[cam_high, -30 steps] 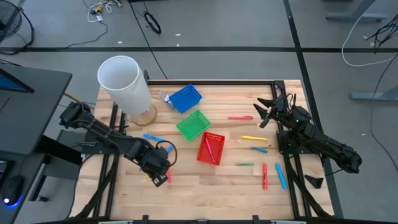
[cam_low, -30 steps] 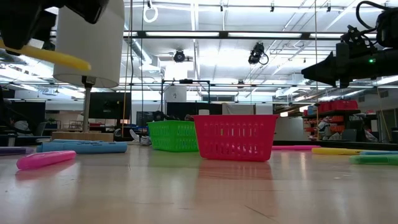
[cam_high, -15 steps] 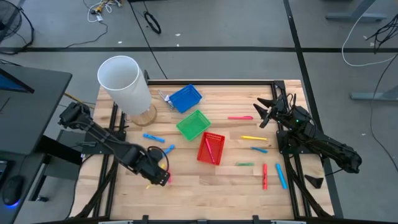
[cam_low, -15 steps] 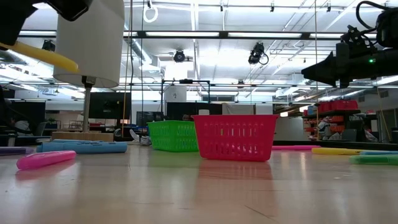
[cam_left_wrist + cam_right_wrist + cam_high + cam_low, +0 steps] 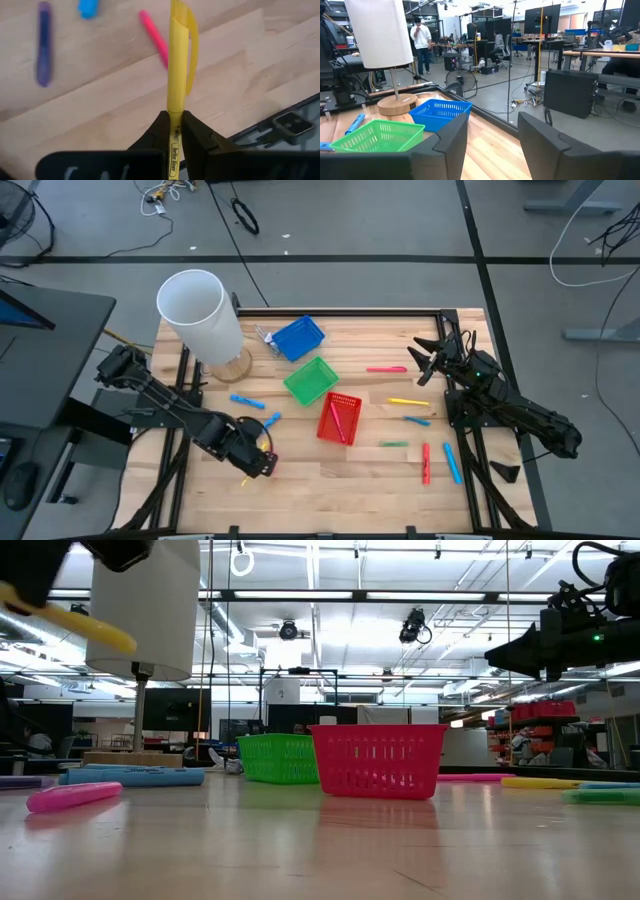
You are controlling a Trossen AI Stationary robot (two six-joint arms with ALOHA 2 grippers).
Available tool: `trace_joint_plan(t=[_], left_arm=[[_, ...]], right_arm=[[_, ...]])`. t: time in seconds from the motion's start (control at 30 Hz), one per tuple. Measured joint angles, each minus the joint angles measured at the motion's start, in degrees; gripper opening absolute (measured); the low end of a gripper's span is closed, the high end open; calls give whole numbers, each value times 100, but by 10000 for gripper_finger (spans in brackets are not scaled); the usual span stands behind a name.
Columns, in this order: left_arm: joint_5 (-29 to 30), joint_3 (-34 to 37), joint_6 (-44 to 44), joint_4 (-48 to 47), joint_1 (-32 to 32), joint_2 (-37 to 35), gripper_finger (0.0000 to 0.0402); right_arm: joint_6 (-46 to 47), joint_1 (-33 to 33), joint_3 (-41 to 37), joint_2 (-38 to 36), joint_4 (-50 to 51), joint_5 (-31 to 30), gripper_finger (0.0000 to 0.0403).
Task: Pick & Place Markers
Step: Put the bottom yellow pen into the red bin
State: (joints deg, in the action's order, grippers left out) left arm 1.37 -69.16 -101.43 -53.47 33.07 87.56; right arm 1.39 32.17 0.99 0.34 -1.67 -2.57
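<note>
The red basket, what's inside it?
The red basket holds a red marker lying slanted on its floor. From the low view its mesh wall hides anything else inside.

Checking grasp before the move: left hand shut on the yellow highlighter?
Shut. The left hand has its fingers pinching the yellow highlighter, lifted off the table.

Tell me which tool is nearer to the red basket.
Left. The left tool, gripping a yellow marker, is beside the red basket toward the table's front-left corner. The right tool hangs open farther off, near the table's right edge.
</note>
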Motion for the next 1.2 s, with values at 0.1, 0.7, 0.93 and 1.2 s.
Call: trace_joint_plan(t=[0.1, 0.7, 0.93, 1.2], left_arm=[[-2, -256, 35, -155, -182, 206, 28], [-164, -1870, 493, -310, -1575, 1547, 28], [-160, -2646, 616, -486, -2001, 2090, 28], [-156, -3393, 676, -559, -2405, 2656, 28]], right_arm=[[0, 1, 0, 0, -1, 0, 176], [0, 1, -1, 0, 0, -1, 176], [0, 0, 0, 0, 0, -1, 176], [0, 0, 0, 0, -1, -2, 176]])
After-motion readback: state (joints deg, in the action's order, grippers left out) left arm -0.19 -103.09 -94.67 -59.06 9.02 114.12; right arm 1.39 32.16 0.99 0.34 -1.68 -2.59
